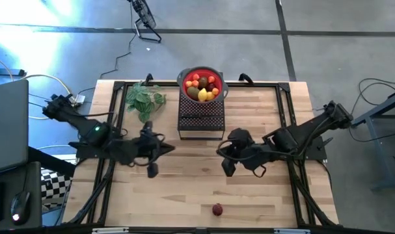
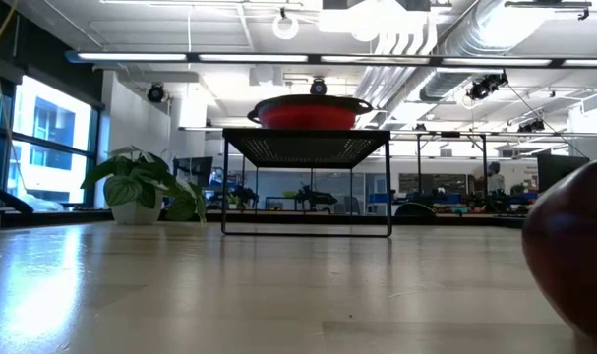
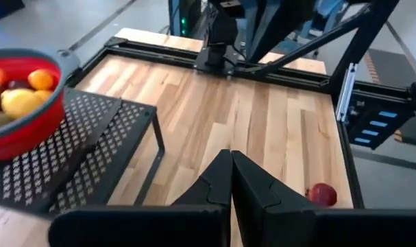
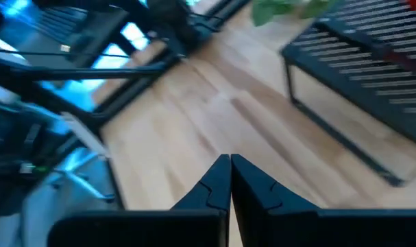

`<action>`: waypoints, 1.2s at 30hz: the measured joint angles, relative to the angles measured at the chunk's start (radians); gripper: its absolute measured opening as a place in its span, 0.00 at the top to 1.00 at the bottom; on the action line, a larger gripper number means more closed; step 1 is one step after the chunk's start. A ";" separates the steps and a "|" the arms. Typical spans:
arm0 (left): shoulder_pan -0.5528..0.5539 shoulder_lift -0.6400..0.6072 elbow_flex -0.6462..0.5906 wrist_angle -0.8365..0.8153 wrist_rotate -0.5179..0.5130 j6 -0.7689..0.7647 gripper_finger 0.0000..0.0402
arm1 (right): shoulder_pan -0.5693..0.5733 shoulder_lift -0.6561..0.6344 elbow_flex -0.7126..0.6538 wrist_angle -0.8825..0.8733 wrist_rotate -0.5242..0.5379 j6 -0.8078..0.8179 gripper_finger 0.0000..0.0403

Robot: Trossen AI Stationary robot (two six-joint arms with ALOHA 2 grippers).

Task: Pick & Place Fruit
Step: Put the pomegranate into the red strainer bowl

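A red bowl (image 1: pixel 200 84) holding several pieces of fruit, yellow, orange, red and olive, stands on a black mesh stand (image 1: pixel 200 118) at the table's far middle. In the low view the bowl (image 2: pixel 313 111) tops the stand (image 2: pixel 308 147). One dark red fruit (image 1: pixel 217 209) lies on the wood near the front edge; it also shows in the left wrist view (image 3: pixel 323 194) and large at the low view's right edge (image 2: pixel 573 251). My left gripper (image 1: pixel 151 170) hovers shut left of the stand, with shut fingers (image 3: pixel 231 180). My right gripper (image 1: pixel 228 169) hovers shut, right of centre, fingers together (image 4: pixel 230 180).
A green leafy sprig (image 1: pixel 144 99) lies left of the bowl. A black frame rail (image 1: pixel 285 104) runs around the tabletop. Bare wood (image 1: pixel 184 188) lies between the two grippers and the front edge.
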 joint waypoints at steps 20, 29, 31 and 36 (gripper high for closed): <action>-0.225 -0.152 -0.175 -0.031 -0.098 -0.186 1.00 | 0.099 0.241 0.092 0.282 -0.231 0.089 0.99; -0.224 -0.153 -0.175 -0.051 -0.079 -0.208 1.00 | 0.185 0.385 0.239 0.128 -0.262 0.311 0.99; -0.224 -0.153 -0.175 -0.051 -0.070 -0.208 1.00 | 0.197 0.428 0.307 0.038 -0.264 0.362 0.99; -0.224 -0.152 -0.175 -0.053 -0.069 -0.208 1.00 | 0.215 0.540 0.504 -0.185 -0.262 0.477 0.99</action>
